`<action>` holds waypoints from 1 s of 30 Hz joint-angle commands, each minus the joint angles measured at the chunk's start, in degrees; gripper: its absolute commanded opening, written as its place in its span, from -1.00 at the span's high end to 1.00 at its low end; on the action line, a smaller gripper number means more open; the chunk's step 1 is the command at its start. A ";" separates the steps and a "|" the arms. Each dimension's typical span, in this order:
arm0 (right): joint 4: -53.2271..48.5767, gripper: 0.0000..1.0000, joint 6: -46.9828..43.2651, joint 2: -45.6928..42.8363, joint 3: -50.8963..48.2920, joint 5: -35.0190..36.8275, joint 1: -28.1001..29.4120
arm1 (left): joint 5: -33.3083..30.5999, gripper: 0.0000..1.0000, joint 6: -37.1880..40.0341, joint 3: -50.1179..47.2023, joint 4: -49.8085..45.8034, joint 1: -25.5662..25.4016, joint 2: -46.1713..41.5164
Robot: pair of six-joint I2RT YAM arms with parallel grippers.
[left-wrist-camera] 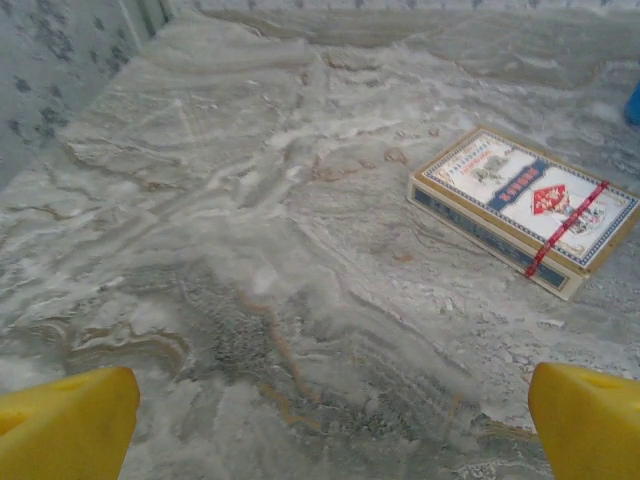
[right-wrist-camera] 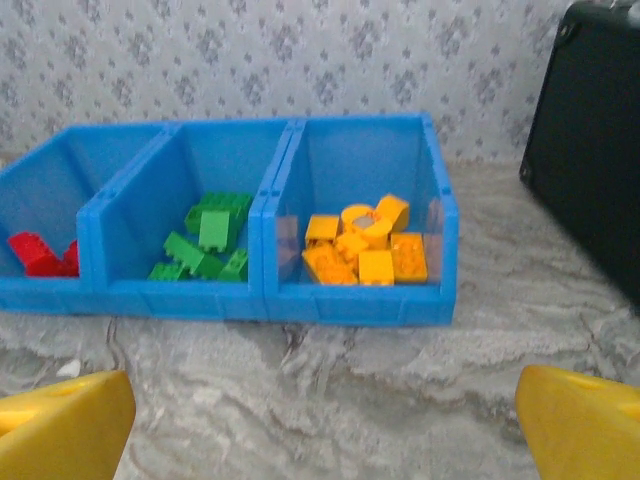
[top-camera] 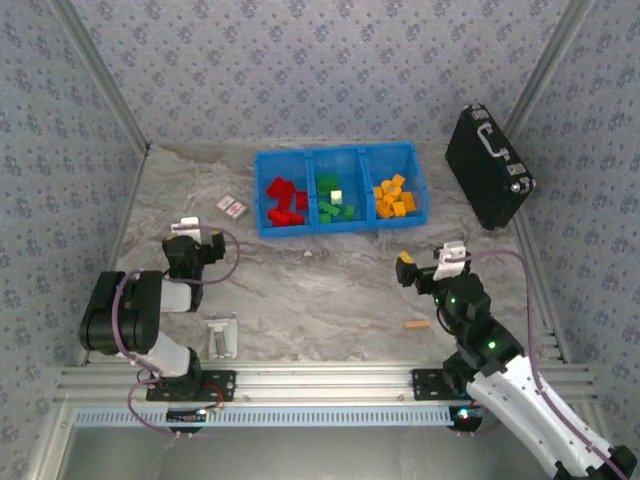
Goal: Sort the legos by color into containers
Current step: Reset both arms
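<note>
Cropping cuts each end effector down to its yellow fingertips at the lower corners of the wrist views. The left end effector and the right end effector both stand fully open and hold nothing. Legos lie in the bins at the far side of the desk: red left, green middle, orange right. The right wrist frame cuts off the red legos and the case. Print on the card box is too small to read.
</note>
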 commanded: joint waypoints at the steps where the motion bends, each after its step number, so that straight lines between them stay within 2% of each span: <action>1: 9.26 -0.98 -4.50 -0.44 -3.90 3.61 0.08 | 1.33 -1.00 -0.41 3.65 -1.55 1.16 0.40; 5: 15.41 -0.99 -7.68 1.03 -9.39 7.58 -2.75 | 2.43 -1.00 -0.43 4.76 -4.52 1.40 -0.01; 7: 17.89 -0.99 -8.05 1.72 -11.12 8.09 -5.65 | 2.33 -1.00 -0.34 4.66 -4.19 1.45 0.15; 8: 18.15 -0.99 -8.03 1.62 -11.61 6.15 -7.20 | 2.46 -1.00 -0.35 4.61 -4.12 1.40 0.18; 11: 23.26 -0.99 -9.05 3.29 -13.39 4.18 -14.06 | 2.30 -1.00 -0.34 4.68 -4.05 1.44 0.15; 14: 26.63 -0.99 -4.88 7.96 -13.76 0.87 -22.54 | 2.29 -1.00 -0.31 4.68 -4.20 1.34 0.19; 17: 35.06 -0.99 -1.73 14.99 -15.03 -4.33 -26.30 | 2.36 -1.00 -0.34 4.69 -4.22 1.32 0.16; 20: 41.80 -0.99 -4.48 25.86 -13.98 -3.84 -26.88 | 2.30 -1.00 -0.33 4.72 -4.22 1.34 0.15; 25: 52.10 -0.99 -10.90 44.34 -8.61 -9.44 -29.15 | 2.32 -1.00 -0.32 4.72 -4.22 1.35 0.15; 28: 54.68 -0.99 -11.84 52.94 -4.58 -13.18 -30.77 | 2.37 -1.00 -0.34 4.72 -4.22 1.30 0.17; 30: 51.21 -0.99 -12.21 57.32 -0.78 -15.68 -31.20 | 2.35 -1.00 -0.32 4.83 -4.22 1.31 0.15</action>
